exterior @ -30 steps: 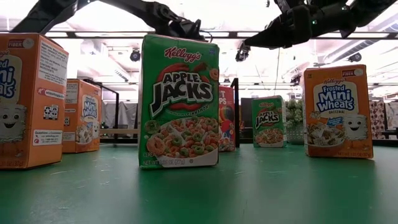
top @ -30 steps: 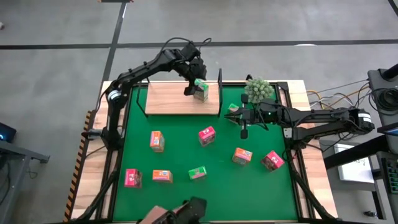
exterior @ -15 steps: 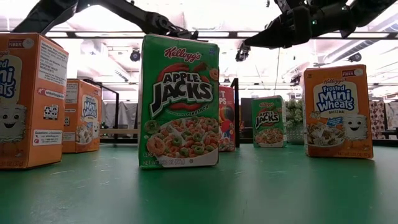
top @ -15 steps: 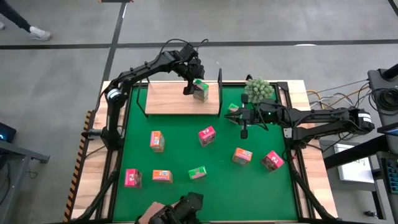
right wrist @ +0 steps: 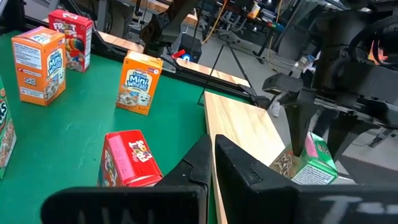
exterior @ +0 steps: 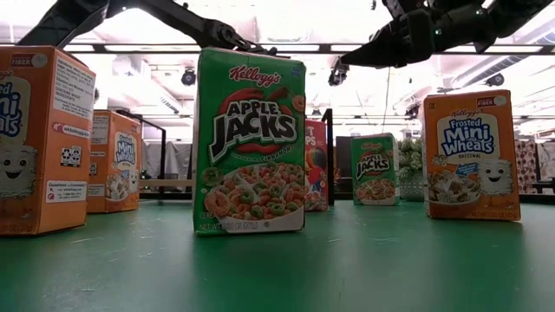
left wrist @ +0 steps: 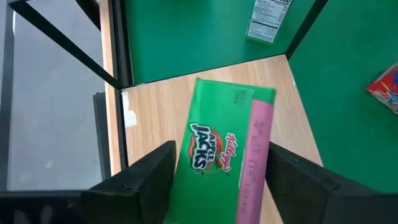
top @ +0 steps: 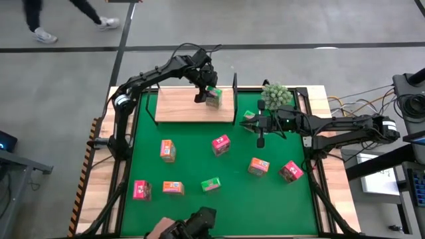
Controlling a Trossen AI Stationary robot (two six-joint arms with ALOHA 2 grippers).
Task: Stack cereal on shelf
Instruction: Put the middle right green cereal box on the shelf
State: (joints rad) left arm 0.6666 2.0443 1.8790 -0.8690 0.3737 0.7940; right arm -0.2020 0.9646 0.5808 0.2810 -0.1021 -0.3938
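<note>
left gripper (left wrist: 214, 180), fingers parted astride green cereal box (left wrist: 217, 149) on shelf (left wrist: 155, 118)

Bushy plant (top: 275, 95), green mat (top: 192, 166), perhaps a passer-by (top: 66, 16).

**What the views leave hidden**

In the low view, the front green box (exterior: 251, 143) covers most of a red box (exterior: 316, 165) directly behind it, and the orange box (exterior: 39, 139) left of it is cut off by the edge. In the left wrist view, the green cereal box (left wrist: 227, 152) on the shelf (left wrist: 155, 118) runs out of the picture, so its lower end is unseen. From above, its printing is too small to read.
</note>
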